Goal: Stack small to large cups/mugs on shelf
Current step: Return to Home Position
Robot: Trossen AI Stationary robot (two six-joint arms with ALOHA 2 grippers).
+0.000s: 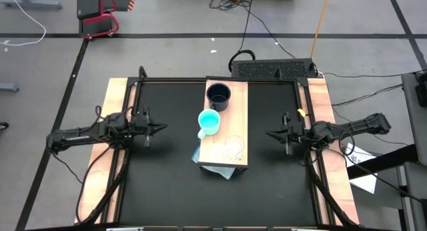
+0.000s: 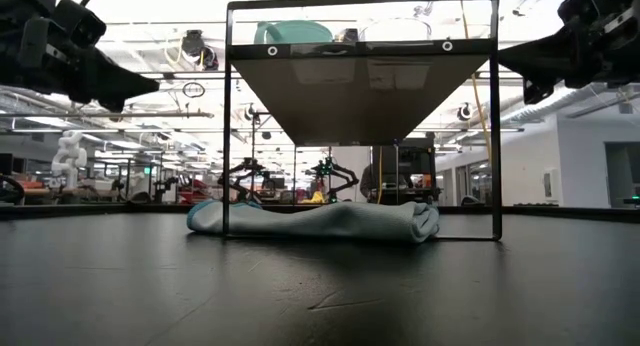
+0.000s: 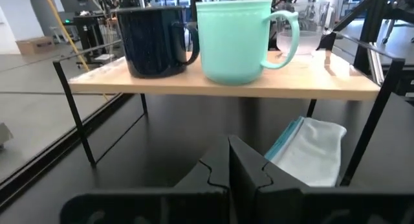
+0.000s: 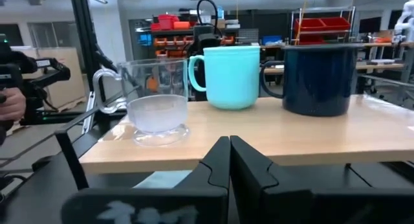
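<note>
Shelf (image 1: pixel 239 117): raised mid-counter (image 1: pixel 167 181), cloth (image 1: pixel 227 171) beneath.
Navy mug (image 1: pixel 218 95): shelf's far end.
Turquoise mug (image 1: pixel 209 121): middle, just beside it.
Glass mug (image 1: pixel 233 146): near end.
Left gripper (image 1: pixel 162 127): pressed together, empty, left of shelf.
Right gripper (image 1: pixel 270 133): pressed together, empty, right of shelf.

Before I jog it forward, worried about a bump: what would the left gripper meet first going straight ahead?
Probably the shelf, at its near long edge under the turquoise mug. The left gripper, shut, points there; height is unclear, so it might slip beneath.
</note>
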